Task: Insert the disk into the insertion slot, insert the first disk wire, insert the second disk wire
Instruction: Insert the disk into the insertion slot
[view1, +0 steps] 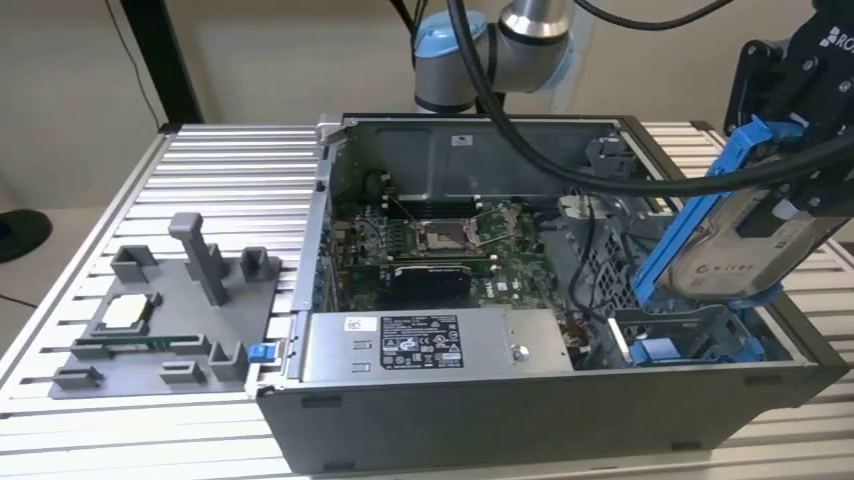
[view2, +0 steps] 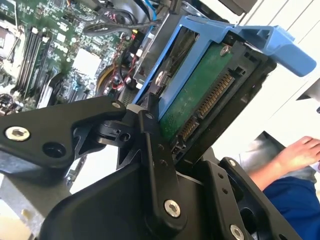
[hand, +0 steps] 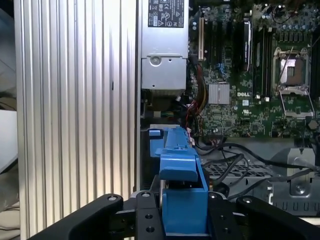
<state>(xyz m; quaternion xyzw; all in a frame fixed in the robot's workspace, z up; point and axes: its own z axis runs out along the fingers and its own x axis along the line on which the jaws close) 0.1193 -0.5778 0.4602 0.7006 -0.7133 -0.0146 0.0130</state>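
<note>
My gripper (view1: 785, 195) is shut on the disk (view1: 741, 250), a silver-grey drive in a blue carrier. It holds the disk tilted in the air over the open computer case's end at the exterior view's right. The insertion slot (view1: 707, 335), a grey metal bay with a blue part inside, lies just below the disk's lower end, and the two are apart. In the second wrist view the disk's green circuit board (view2: 200, 95) and connector face the camera between black fingers (view2: 155, 150). In the first wrist view the blue carrier (hand: 182, 190) stands edge-on. I cannot tell which loose cables (hand: 235, 155) are the disk wires.
The case holds a motherboard with a silver CPU socket (view1: 441, 237) and a grey labelled power-supply box (view1: 427, 345). A grey fixture (view1: 160, 320) sits on the ribbed table (view1: 227, 170) at the exterior view's left. Part of a person (view2: 295, 155) shows beyond the disk.
</note>
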